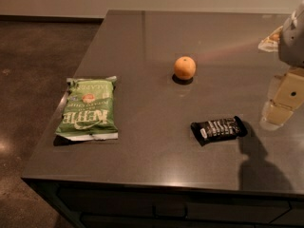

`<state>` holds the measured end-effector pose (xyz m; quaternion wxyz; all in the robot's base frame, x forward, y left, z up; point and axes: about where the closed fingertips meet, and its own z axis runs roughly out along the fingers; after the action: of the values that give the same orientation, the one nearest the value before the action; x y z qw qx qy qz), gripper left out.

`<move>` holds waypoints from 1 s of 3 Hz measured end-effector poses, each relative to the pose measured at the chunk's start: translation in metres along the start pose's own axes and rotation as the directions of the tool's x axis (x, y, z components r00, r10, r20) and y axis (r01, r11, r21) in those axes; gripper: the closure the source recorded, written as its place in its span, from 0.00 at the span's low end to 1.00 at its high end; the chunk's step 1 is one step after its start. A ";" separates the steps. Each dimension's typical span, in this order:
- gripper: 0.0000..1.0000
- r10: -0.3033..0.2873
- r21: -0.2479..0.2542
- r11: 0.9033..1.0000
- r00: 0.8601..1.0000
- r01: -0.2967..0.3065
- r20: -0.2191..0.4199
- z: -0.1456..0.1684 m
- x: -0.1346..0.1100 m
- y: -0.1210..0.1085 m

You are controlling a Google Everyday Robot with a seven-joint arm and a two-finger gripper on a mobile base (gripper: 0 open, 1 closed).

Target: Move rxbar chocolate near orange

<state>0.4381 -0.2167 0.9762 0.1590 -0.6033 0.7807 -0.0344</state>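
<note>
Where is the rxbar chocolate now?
Camera view: the rxbar chocolate lies front right on the counter, nearer the camera than the orange, with the end effector to its right.

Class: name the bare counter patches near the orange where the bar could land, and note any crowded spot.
Bare: between orange and chip bag; behind the orange to the counter edge; between orange and rxbar chocolate. Crowded: right edge, where the claw hangs beside the bar.
</note>
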 end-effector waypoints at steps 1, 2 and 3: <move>0.00 0.000 0.000 1.000 1.000 0.000 0.000 0.000 0.000 0.000; 0.00 -0.027 -0.006 1.000 1.000 0.027 -0.009 0.005 -0.004 -0.003; 0.00 -0.080 -0.031 0.996 0.997 0.080 -0.022 0.024 -0.009 0.004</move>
<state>0.4433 -0.2040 0.9548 0.1395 -0.6359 0.7582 -0.0361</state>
